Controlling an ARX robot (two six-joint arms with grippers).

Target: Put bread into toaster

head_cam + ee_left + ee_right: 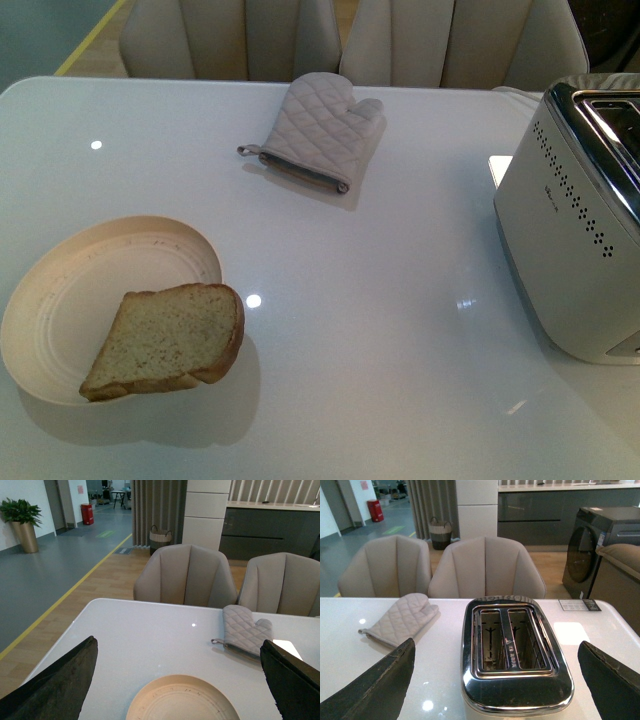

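A slice of tan bread (168,340) with a brown crust lies on the near right part of a round cream plate (70,290) at the table's front left. The white toaster (570,240) with a chrome top stands at the right edge of the table; its two slots (510,639) are empty. My left gripper (180,680) hangs open above the plate (182,700), and the bread does not show in that view. My right gripper (495,680) is open above the toaster (515,680), its dark fingers wide on either side. Neither arm shows in the front view.
A grey quilted oven mitt (320,130) lies at the back middle of the white table (380,330). Beige chairs (230,35) stand behind the far edge. The toaster's body blocks the table's right side.
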